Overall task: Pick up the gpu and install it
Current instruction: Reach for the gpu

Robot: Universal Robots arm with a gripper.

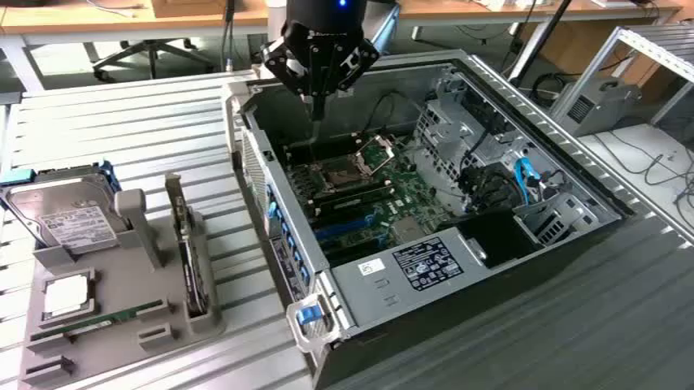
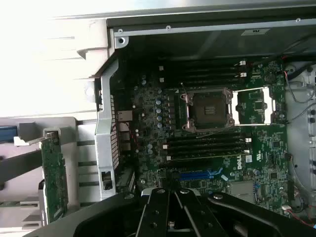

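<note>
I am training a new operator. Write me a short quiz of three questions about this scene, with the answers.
1. True or false: the gpu stands on edge in the grey holder.
2. The claw hovers above: A) the hard drive, B) the open computer case, C) the grey holder?
3. Is the claw open or shut?
Key: 1 true; 2 B; 3 shut.

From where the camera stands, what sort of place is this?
Probably a robotics lab or workshop for computer assembly. An open computer case lies on a slatted metal table, a grey tray beside it holds the gpu and a hard drive, and desks with an office chair stand behind.
</note>
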